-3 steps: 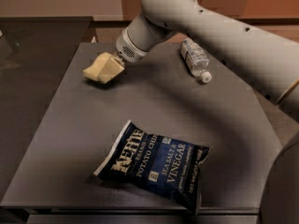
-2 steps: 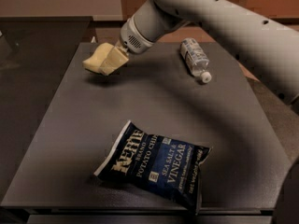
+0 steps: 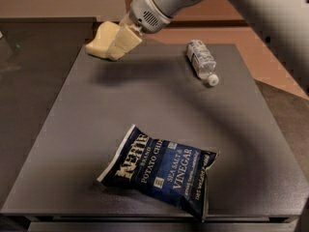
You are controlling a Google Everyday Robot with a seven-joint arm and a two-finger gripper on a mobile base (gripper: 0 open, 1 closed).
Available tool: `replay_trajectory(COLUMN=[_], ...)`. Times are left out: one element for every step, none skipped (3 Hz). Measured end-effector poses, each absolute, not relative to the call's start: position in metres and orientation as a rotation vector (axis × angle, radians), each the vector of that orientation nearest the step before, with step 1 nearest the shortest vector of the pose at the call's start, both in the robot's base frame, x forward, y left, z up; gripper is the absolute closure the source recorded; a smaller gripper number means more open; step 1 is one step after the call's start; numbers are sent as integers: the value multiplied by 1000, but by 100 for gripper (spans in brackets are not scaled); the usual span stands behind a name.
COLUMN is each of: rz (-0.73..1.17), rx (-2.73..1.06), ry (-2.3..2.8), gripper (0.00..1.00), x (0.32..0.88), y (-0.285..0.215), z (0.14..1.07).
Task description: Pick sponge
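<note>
The sponge (image 3: 99,38), a small pale yellow soft block, is held up in the air above the far left corner of the dark grey table (image 3: 67,129). My gripper (image 3: 108,48) reaches in from the upper right and is shut on it. One cream finger (image 3: 124,41) presses against the sponge's right side; the other finger is hidden behind the sponge. A soft shadow lies on the table below them.
A dark blue potato chip bag (image 3: 161,170) lies flat near the table's front edge. A clear plastic water bottle (image 3: 202,59) lies on its side at the far right. My arm spans the upper right of the view.
The gripper has raised the sponge higher above the table surface. The chip bag and bottle have not moved.
</note>
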State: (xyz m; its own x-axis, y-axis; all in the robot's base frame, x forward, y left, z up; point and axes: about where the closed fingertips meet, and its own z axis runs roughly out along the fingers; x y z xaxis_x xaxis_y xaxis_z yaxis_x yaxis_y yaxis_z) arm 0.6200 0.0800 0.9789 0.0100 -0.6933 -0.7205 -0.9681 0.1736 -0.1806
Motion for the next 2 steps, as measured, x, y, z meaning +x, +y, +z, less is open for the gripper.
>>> replay_trajectory(rz=[487,485], rx=[-1642,-1652], ry=[1683,1675], gripper=[100,100], x=[613,612], y=[74,74], z=[994,995])
